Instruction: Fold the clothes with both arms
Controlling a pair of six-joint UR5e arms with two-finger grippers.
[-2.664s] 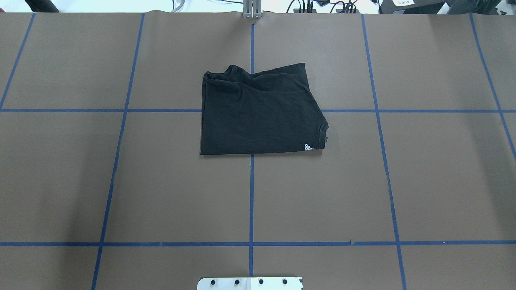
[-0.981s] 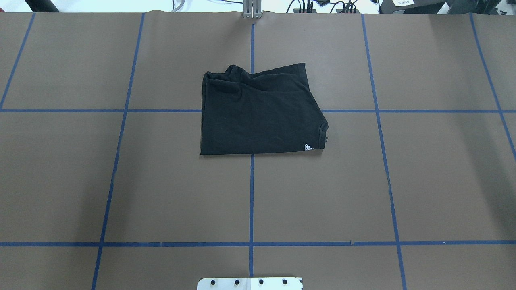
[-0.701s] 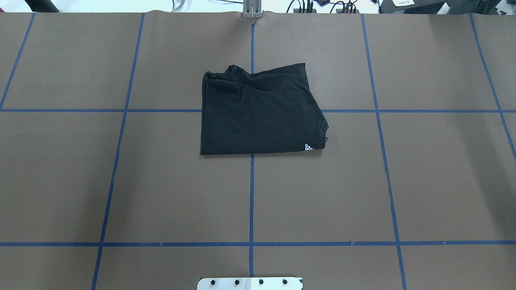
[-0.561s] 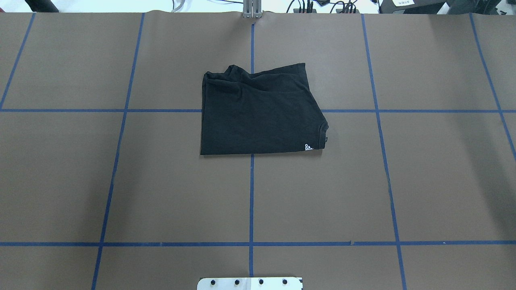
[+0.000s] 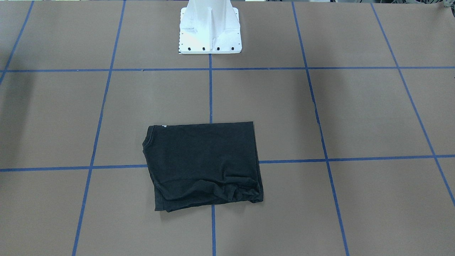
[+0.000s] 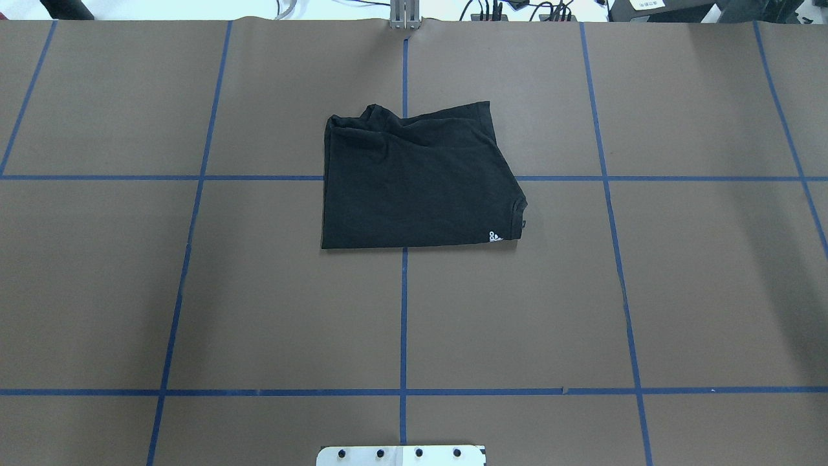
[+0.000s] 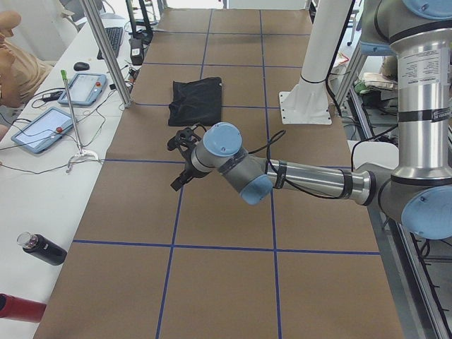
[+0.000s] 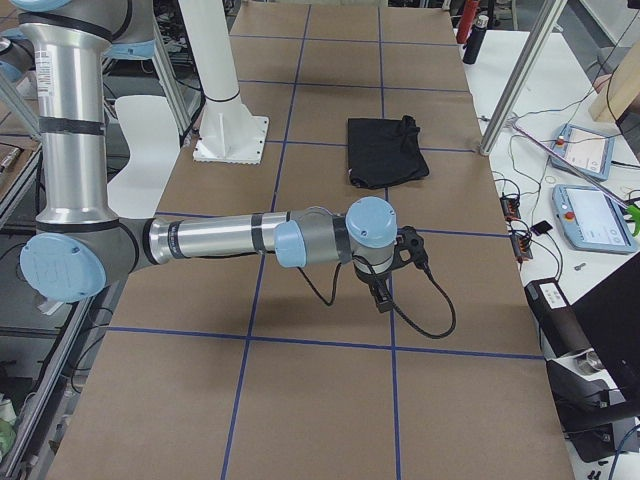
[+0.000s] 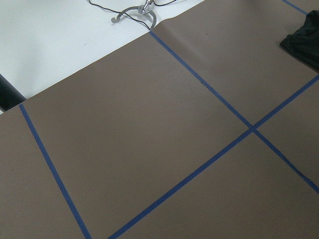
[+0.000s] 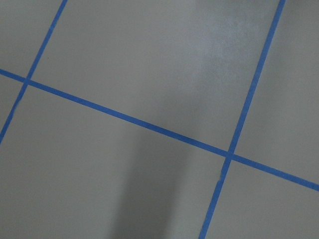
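T-shirt (image 6: 417, 181) unmoved, arms (image 7: 304, 180) only in side views, jaws unclear

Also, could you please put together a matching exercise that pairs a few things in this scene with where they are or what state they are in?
Things:
1. black T-shirt
2. white pedestal
3. blue tape
4. dark bottle

Places or states:
A. forms a grid on the table
B. stands on the white bench
C. folded, mid-table
D. stands at the robot's edge

Pairs: 1-C; 2-D; 3-A; 4-B
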